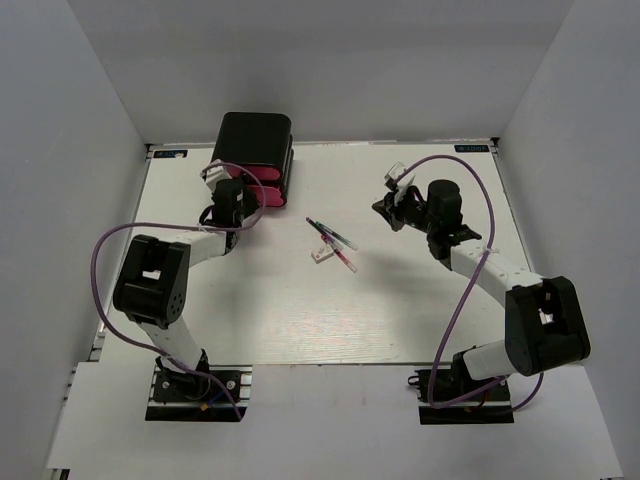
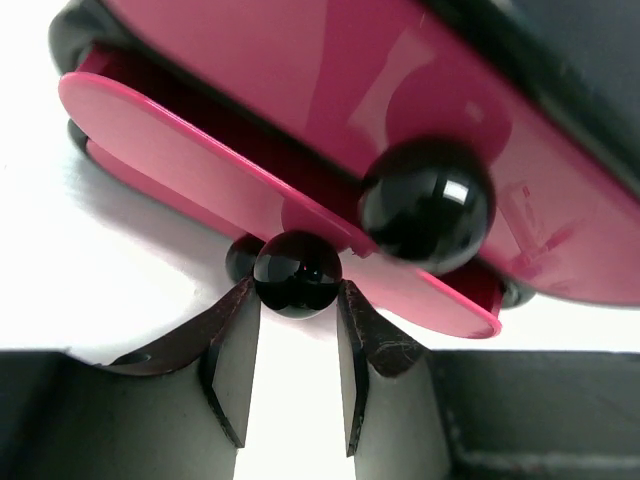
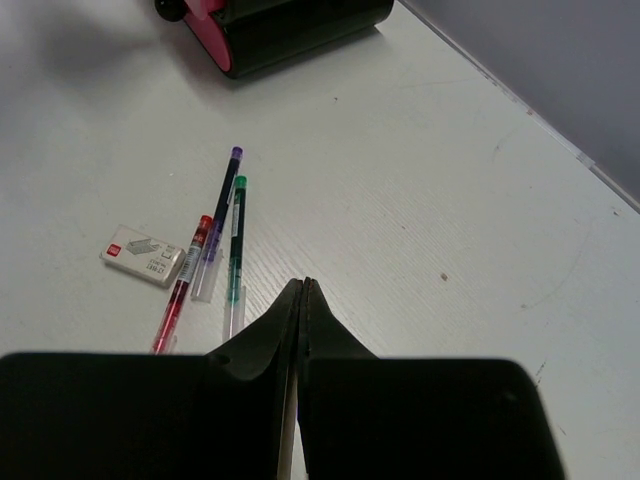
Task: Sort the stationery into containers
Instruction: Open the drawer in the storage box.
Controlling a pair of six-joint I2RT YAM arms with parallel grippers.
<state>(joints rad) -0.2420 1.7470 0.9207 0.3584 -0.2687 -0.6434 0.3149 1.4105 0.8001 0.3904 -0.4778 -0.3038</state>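
- A robot test cell in a lab, not a home or an office.
- A bare white table [image 1: 400,320] is boxed in by plain grey panels along its left edge [image 1: 60,150], far edge [image 1: 330,60] and right edge [image 1: 590,120].
- Two robot arms, the left arm [image 1: 150,280] and the right arm [image 1: 540,320], are bolted on black base plates [image 1: 195,395] at the near edge.
- Loose purple cables [image 1: 100,250] loop out from both arms.
- A metal rail [image 1: 95,350] runs along the near left edge.
- Small printed labels [image 1: 170,154] sit at the far corners.
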